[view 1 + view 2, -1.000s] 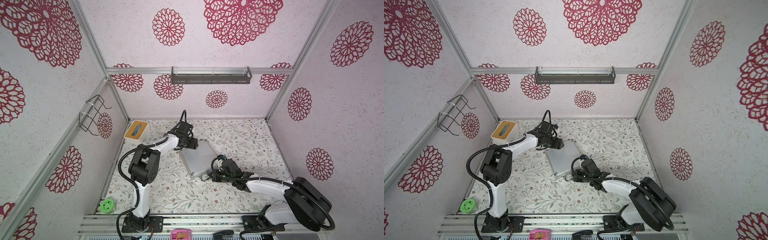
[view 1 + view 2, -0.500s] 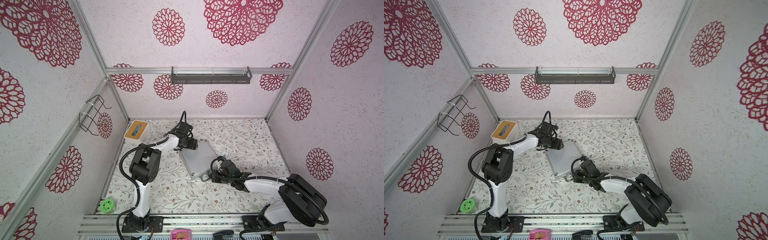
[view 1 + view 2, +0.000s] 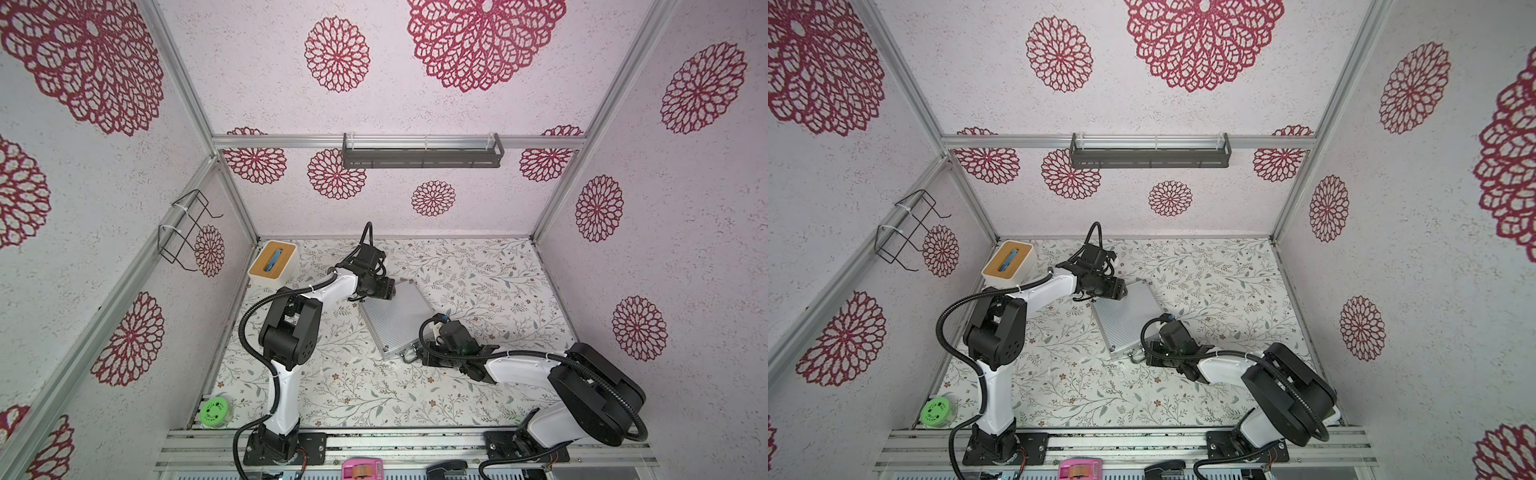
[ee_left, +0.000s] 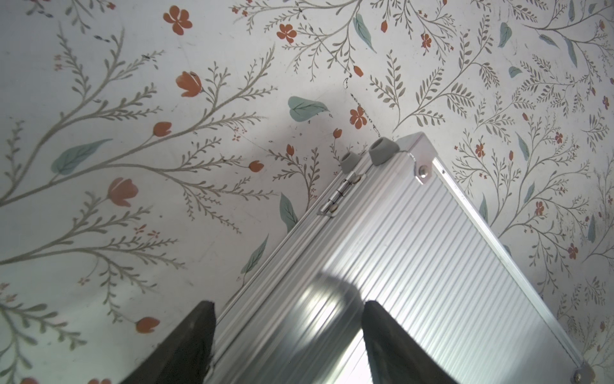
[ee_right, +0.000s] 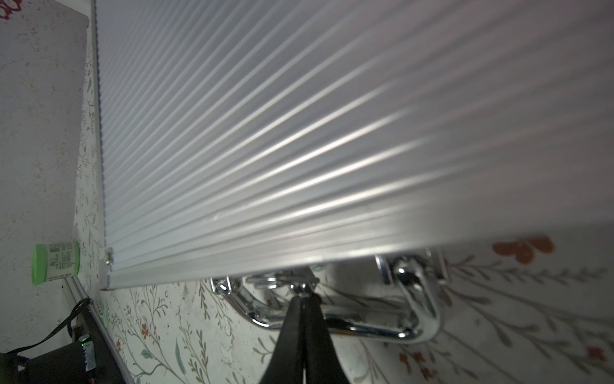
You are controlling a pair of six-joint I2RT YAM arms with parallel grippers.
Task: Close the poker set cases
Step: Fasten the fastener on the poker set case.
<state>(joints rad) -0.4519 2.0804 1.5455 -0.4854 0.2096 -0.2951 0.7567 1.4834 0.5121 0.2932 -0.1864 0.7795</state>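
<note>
The ribbed aluminium case [image 3: 397, 318] lay shut. The left hand [image 4: 287, 304] straddled its hinged edge, part-open; the right hand [image 5: 303, 299], pinched shut and empty, sat at the curved chrome handle [image 5: 415, 299].

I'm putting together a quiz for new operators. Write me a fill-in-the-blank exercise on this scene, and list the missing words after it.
1. The silver case lies flat with its lid ____.
2. The right claw is ____ and points at the chrome handle.
3. The left claw stands ____ over the case's hinge side.
4. The small jar has a ____ lid.
Missing words: closed; shut; open; green.
</note>
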